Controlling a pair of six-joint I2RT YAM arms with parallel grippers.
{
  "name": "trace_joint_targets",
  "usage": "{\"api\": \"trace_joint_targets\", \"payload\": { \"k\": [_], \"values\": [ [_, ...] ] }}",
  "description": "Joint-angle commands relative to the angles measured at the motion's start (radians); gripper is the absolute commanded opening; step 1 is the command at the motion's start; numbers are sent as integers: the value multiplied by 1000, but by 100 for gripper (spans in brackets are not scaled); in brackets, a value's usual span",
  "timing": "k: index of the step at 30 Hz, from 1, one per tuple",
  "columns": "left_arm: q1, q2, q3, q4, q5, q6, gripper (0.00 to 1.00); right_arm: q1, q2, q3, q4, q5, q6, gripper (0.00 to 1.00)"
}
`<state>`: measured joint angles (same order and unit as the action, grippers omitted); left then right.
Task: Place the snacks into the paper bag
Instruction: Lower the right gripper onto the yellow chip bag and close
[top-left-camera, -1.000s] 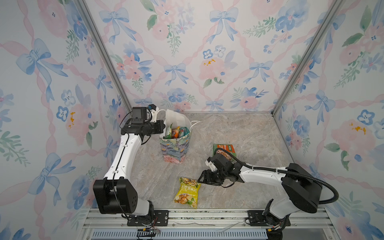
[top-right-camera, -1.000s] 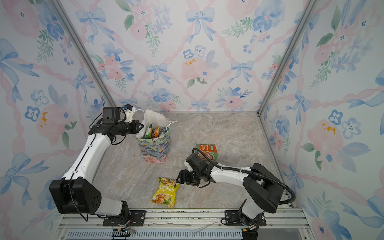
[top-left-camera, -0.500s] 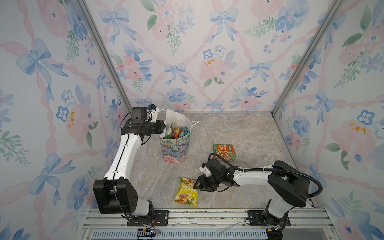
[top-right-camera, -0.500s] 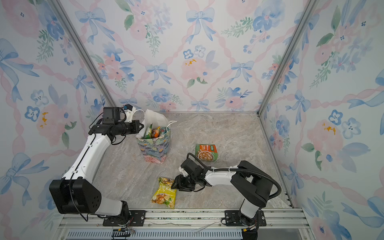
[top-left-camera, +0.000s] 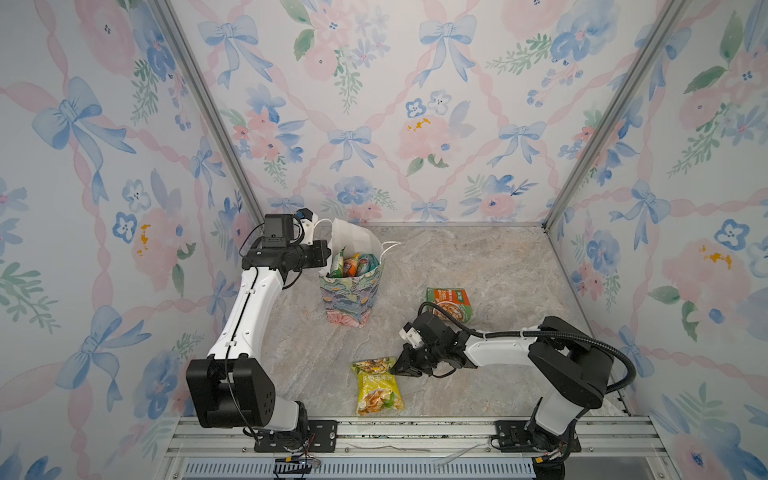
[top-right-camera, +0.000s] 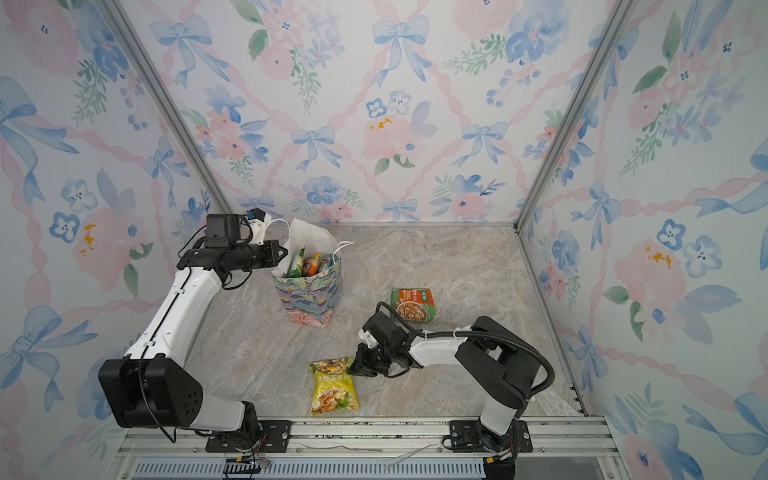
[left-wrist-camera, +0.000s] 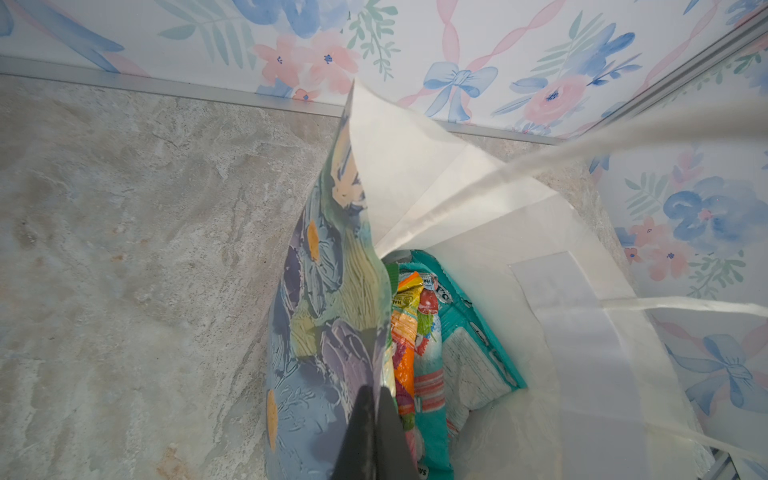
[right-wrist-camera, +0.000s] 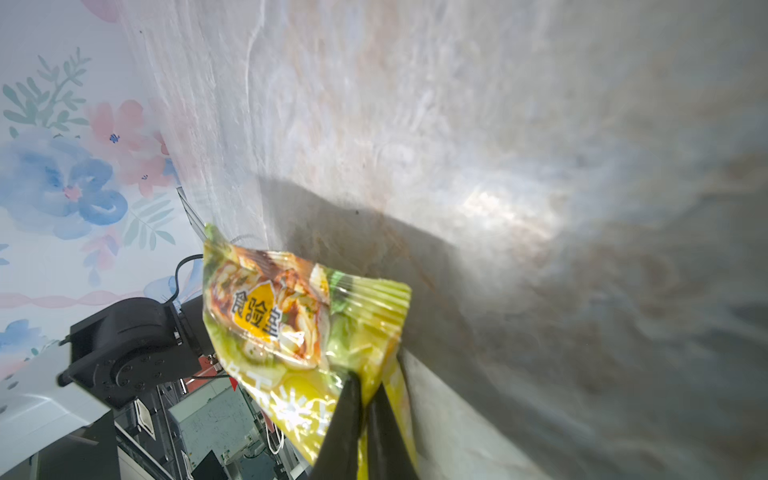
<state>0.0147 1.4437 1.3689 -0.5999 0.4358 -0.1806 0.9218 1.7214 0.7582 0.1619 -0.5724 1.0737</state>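
So, right end effector (top-left-camera: 397, 365) (top-right-camera: 353, 368): jaws drawn together on the edge of the yellow chip packet, low over the desk (top-left-camera: 478, 257).
Right end effector, wrist view (right-wrist-camera: 362, 384): the two dark fingers (right-wrist-camera: 345, 415) meet, with the packet's yellow film pinched between them.
Yellow chip packet (top-left-camera: 378, 388) (top-right-camera: 334, 388) (right-wrist-camera: 291, 324): one corner sits at the right end effector's tips. The rest stretches away from them toward the near rail, seemingly flat on the desk. Whether the clamped corner is off the surface, I cannot tell.
Orange-green packet (top-left-camera: 449, 303) (top-right-camera: 413, 305): lies flat behind the right end effector, on the far side of its wrist, apart from it and unheld.
Left end effector (top-left-camera: 328, 257) (top-right-camera: 284, 253) (left-wrist-camera: 376, 392): jaws together, clamped on the rim of the paper bag.
Left fingers (left-wrist-camera: 365, 415): one outside the printed wall, one inside against the white lining.
Paper bag (top-left-camera: 351, 297) (top-right-camera: 309, 301) (left-wrist-camera: 324, 291): upright, mouth open, directly ahead of the left end effector. It is well apart from the right end effector, with bare desk between.
Packets in the bag (top-left-camera: 353, 264) (top-right-camera: 311, 264) (left-wrist-camera: 436, 353): green, orange and teal, standing on end just beyond the left end effector's tips.
Cord handle (top-left-camera: 390, 246): droops over the bag's rim on the side away from the left end effector.
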Motion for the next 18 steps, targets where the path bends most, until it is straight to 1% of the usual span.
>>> {"api": "trace_joint_targets", "payload": {
  "k": [1, 5, 8, 12, 18],
  "values": [
    [4, 7, -12, -9, 19, -8, 0, -32, -11, 11, 3, -4, 2, 0],
    [4, 7, -13, -9, 18, -8, 0, -65, -31, 9, -1, -1, -7, 0],
    [4, 8, -13, -10, 16, -8, 0, -88, -56, 31, -43, 9, -34, 0],
    [4, 10, -13, -9, 15, -8, 0, -115, -119, 76, -131, 40, -81, 0],
    [5, 12, -13, -9, 14, -8, 0, -174, -215, 182, -324, 110, -178, 0]
  ]
}}
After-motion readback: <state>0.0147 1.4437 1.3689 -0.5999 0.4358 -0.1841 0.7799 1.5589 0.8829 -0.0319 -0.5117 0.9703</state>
